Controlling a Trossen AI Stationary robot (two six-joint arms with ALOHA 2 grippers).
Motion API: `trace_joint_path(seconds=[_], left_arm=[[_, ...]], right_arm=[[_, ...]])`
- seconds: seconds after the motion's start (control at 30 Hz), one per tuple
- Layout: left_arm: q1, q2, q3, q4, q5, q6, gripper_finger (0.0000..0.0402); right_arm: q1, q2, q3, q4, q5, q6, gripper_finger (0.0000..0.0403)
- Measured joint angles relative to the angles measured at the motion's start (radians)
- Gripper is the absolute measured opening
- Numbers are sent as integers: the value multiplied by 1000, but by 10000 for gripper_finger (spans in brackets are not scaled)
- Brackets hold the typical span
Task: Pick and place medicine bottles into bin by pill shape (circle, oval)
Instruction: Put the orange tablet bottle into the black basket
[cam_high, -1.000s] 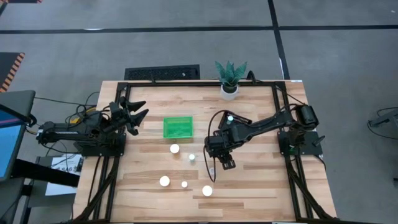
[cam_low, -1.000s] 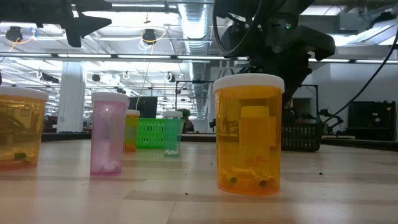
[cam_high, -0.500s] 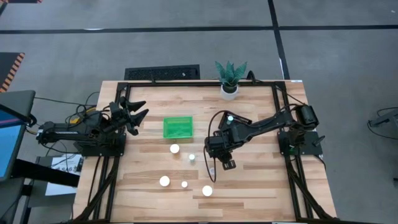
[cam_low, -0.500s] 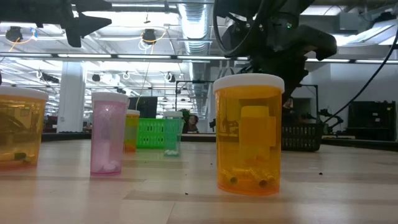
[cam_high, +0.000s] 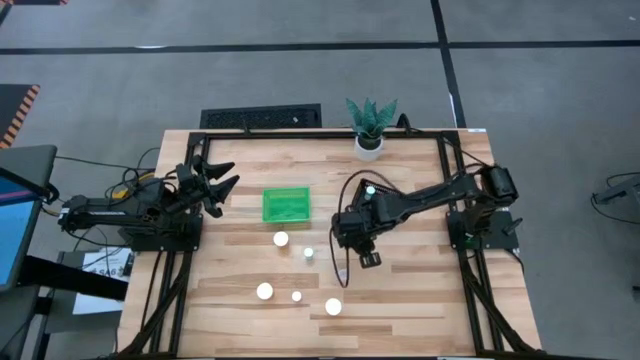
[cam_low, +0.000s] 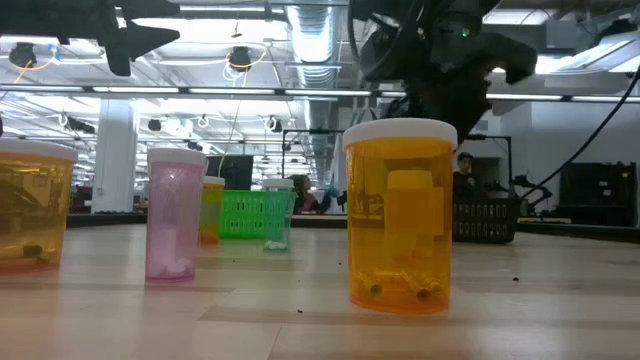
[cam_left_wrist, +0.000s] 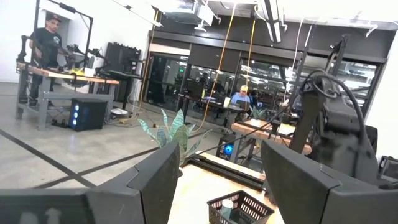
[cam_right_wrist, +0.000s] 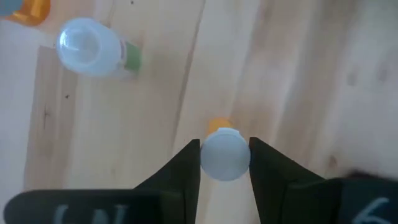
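Several white-capped medicine bottles (cam_high: 281, 239) stand upright on the wooden table between its middle and near edge; in the low view a wide orange one (cam_low: 400, 215) stands nearest. My right gripper (cam_right_wrist: 225, 149) points down over the table's middle (cam_high: 350, 238), shut on a small orange bottle (cam_right_wrist: 219, 125). That bottle is hidden in the high and low views. My left gripper (cam_high: 222, 180) waits open at the table's left edge, with nothing between its fingers (cam_left_wrist: 221, 168). My right gripper pinches the small orange bottle's white cap (cam_right_wrist: 225, 163) between its two fingers, one on each side. The fingers come from above, pointing down. The bottle stays upright under them. Whether its base is off the table, I cannot tell.
A green bin (cam_high: 286, 204) sits left of the table's middle. A black basket (cam_low: 485, 220) with a bottle in it lies under my right arm. A potted plant (cam_high: 370, 125) stands at the far edge. A green-bodied bottle (cam_right_wrist: 90, 45) stands close to the held one.
My right gripper has risen a little and drawn slightly toward the far edge. In the low view its dark body now stands higher behind the wide orange bottle. The bottles on the table have not moved.
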Motion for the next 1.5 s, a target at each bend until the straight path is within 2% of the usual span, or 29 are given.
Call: trace_joint_path(seconds=[0.23,0.4,0.5,0.67,0.83,1.07,1.5], left_arm=[[0,0,0,0,0,2,220],[0,0,0,0,0,2,220],[0,0,0,0,0,2,220],[0,0,0,0,0,2,220],[0,0,0,-3,0,2,220],[0,0,0,-6,-1,5,220],[0,0,0,-8,-2,-1,220]], right_arm=[[-77,-189,0,-104,11,-30,127],[-182,-312,1,-198,155,-47,127],[-262,-350,1,-245,167,-54,127],[-383,-347,0,-289,159,-58,127],[-450,-310,-43,-278,74,-80,129],[-475,-307,-181,-162,-2,-82,128],[-499,-268,-288,-24,-7,-114,129]])
